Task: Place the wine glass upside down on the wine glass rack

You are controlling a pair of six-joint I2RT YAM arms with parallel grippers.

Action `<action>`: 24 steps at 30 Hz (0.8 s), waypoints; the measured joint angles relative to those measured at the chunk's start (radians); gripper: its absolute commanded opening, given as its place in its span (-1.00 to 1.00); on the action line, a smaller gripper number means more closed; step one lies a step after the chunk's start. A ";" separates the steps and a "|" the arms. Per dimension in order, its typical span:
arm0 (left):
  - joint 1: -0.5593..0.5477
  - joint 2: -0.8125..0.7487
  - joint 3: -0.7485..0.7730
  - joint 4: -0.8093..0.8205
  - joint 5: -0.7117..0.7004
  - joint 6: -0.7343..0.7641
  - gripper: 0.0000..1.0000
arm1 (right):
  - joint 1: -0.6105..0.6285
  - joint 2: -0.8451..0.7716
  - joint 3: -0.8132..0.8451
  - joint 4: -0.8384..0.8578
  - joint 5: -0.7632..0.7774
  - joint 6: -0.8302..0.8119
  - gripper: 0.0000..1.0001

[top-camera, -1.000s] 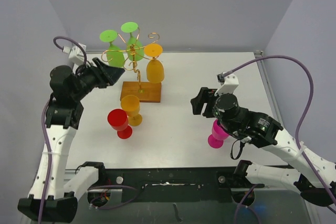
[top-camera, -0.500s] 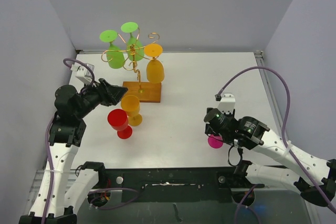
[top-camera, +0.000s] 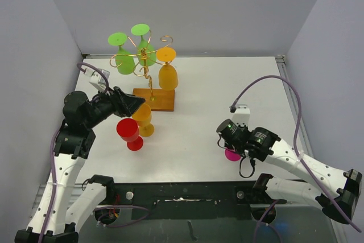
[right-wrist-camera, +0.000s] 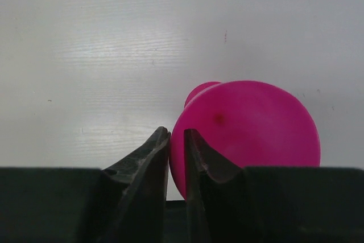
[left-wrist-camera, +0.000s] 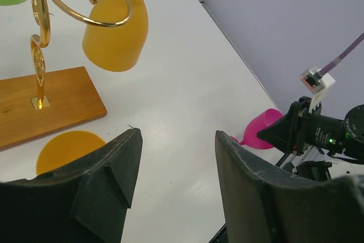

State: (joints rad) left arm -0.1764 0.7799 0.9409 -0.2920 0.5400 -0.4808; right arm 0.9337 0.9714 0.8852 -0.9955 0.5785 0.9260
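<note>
The pink wine glass (right-wrist-camera: 256,123) sits on the white table at the near right, leaning over in the left wrist view, pink wine glass (left-wrist-camera: 261,129). My right gripper (right-wrist-camera: 177,133) is shut on its rim, one finger outside and one inside the bowl. From above the right wrist covers most of that glass (top-camera: 231,155). The wine glass rack (top-camera: 149,68), gold wire on a wooden base (left-wrist-camera: 45,103), stands at the back left. My left gripper (left-wrist-camera: 177,134) is open and empty, hovering by the rack's base, left gripper (top-camera: 136,104).
Two green glasses (top-camera: 125,61) and an orange glass (top-camera: 168,75) hang upside down on the rack. A second orange glass (top-camera: 142,116) and a red glass (top-camera: 128,131) stand upright just in front of the base, under my left gripper.
My right arm dropped down over the pink glass and its jaws closed on the rim. My left arm swung right and nearer, from the rack toward the standing orange glass.
</note>
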 measured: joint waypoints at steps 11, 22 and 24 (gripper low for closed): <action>-0.013 0.014 0.046 -0.032 -0.011 -0.063 0.06 | -0.017 0.006 0.043 0.087 0.067 -0.002 -1.00; -0.013 0.023 -0.003 0.009 -0.075 -0.265 0.07 | -0.017 -0.072 0.243 0.209 0.094 -0.035 -1.00; -0.013 0.031 -0.003 0.025 -0.068 -0.295 0.08 | -0.017 -0.100 0.245 0.255 0.090 -0.059 -1.00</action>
State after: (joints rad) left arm -0.1890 0.8104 0.9379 -0.2668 0.4721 -0.7761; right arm 0.9169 0.8711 1.1305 -0.7403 0.6685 0.8669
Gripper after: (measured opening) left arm 0.532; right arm 0.042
